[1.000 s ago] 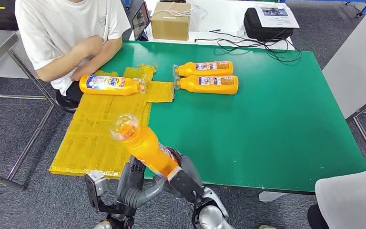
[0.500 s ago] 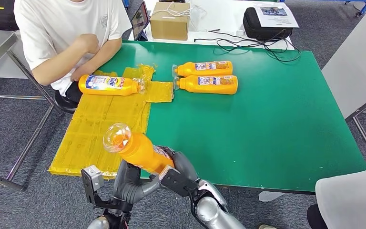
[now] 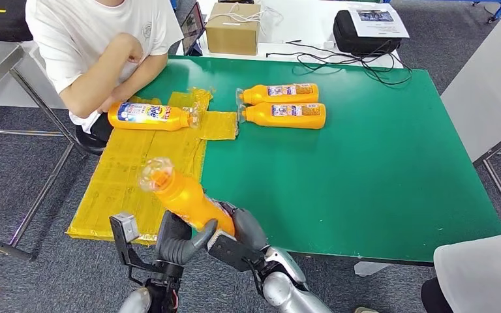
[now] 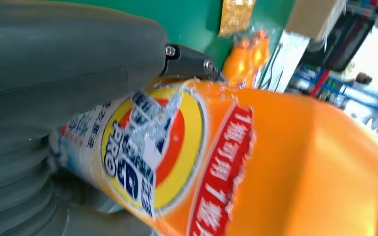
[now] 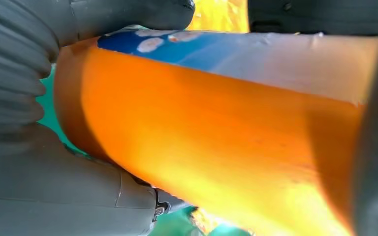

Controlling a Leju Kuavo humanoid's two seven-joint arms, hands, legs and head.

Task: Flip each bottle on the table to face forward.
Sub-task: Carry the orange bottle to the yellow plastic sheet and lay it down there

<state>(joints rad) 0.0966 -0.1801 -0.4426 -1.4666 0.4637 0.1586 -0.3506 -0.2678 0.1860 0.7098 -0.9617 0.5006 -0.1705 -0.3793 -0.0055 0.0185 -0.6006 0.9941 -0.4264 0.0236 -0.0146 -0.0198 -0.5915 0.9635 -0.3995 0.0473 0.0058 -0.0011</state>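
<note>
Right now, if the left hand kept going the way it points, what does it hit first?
Probably nothing soon. The left hand grips the held bottle, aimed up-right over the green table; farther on lie the two bottles side by side. Depth unclear.

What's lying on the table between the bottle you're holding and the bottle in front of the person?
Only yellow sheeting. The head view shows nothing else between the held bottle, gripped by the left hand and right hand, and the lying bottle.

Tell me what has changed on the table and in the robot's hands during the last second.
The orange plastic bottle, gripped by both the left hand and the right hand, moved left and down, its clear cap tipping toward the yellow mat. The person's raised arm shifted. The three lying orange bottles stayed put.
</note>
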